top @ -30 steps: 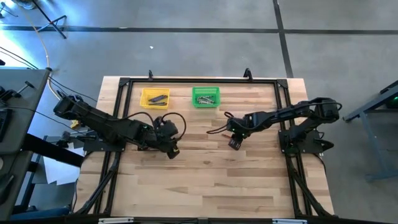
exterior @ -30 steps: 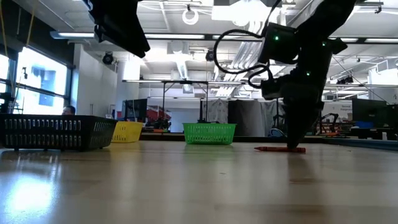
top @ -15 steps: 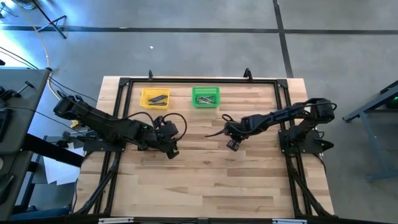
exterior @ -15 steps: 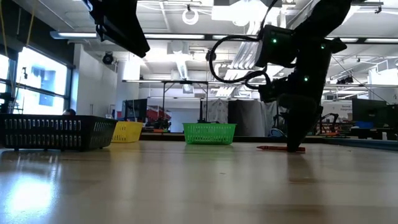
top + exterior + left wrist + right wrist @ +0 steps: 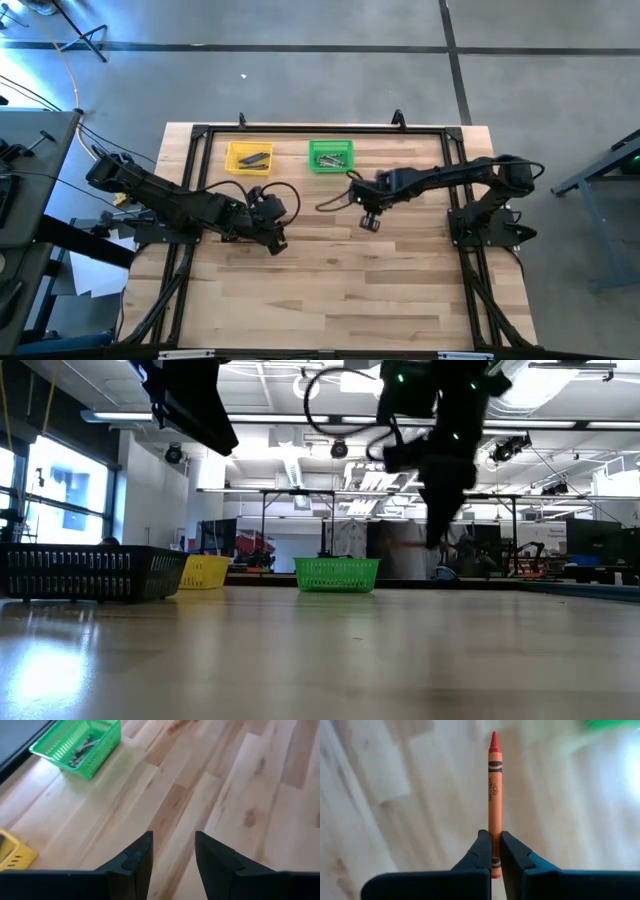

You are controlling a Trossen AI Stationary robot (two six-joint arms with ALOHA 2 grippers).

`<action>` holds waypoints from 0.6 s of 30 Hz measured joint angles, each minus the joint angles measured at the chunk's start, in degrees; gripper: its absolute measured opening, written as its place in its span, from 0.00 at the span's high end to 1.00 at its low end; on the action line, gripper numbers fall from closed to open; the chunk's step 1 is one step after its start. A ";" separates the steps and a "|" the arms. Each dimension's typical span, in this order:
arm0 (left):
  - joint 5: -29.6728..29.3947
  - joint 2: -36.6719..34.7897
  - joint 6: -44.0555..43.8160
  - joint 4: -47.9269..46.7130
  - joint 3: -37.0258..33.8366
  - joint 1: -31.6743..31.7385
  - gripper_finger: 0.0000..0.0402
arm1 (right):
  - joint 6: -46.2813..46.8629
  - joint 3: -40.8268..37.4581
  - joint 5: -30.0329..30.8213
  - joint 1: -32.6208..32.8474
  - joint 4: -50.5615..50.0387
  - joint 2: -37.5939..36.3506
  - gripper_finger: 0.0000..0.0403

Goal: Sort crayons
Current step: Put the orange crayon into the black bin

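An orange-red crayon (image 5: pixel 494 785) is between the fingers of my right gripper (image 5: pixel 494 842), which is shut on it above the table's middle (image 5: pixel 370 222), near the green bin (image 5: pixel 331 156). In the low view this gripper (image 5: pixel 436 540) hangs well above the wood. The green bin holds grey metal parts, and the yellow bin (image 5: pixel 249 158) holds dark things. My left gripper (image 5: pixel 172 855) waits open over the left half of the table (image 5: pixel 276 243), with nothing between its fingers. My right gripper pinches the crayon near its blunt end (image 5: pixel 494 827) between its two fingers (image 5: pixel 481 847). The fingers come from above, pointing steeply down. Most of the crayon, with its pointed tip (image 5: pixel 494 737), sticks out beyond them. The crayon is lifted clear of the table.
A black mesh bin (image 5: pixel 90 572) stands at the left in the low view, beside the yellow bin (image 5: pixel 205 571) and the green bin (image 5: pixel 337 574). A dark frame (image 5: pixel 300 129) runs around the table's far edge and sides. Bare wood (image 5: pixel 330 290) lies toward the near edge.
My right gripper has shut on the crayon that lay on the table and has risen with it, drifting toward the far edge and the green bin while its wrist rolled. The crayon now hangs clear of the wood.
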 joint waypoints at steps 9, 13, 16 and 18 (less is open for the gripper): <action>-6.34 0.00 -2.57 -0.42 -4.30 0.00 0.67 | -6.35 3.57 5.81 -6.44 1.30 -11.61 0.99; -9.52 0.00 0.23 11.03 -9.31 0.01 0.67 | -7.35 -4.33 -0.18 -10.06 14.55 -18.43 0.99; -8.63 0.02 7.54 27.75 -14.51 0.97 0.67 | -7.07 -12.88 -10.40 -11.56 31.42 -21.92 0.99; -6.84 0.04 12.81 39.78 -17.65 2.02 0.67 | -6.07 -18.32 -15.19 -11.70 43.07 -22.95 0.99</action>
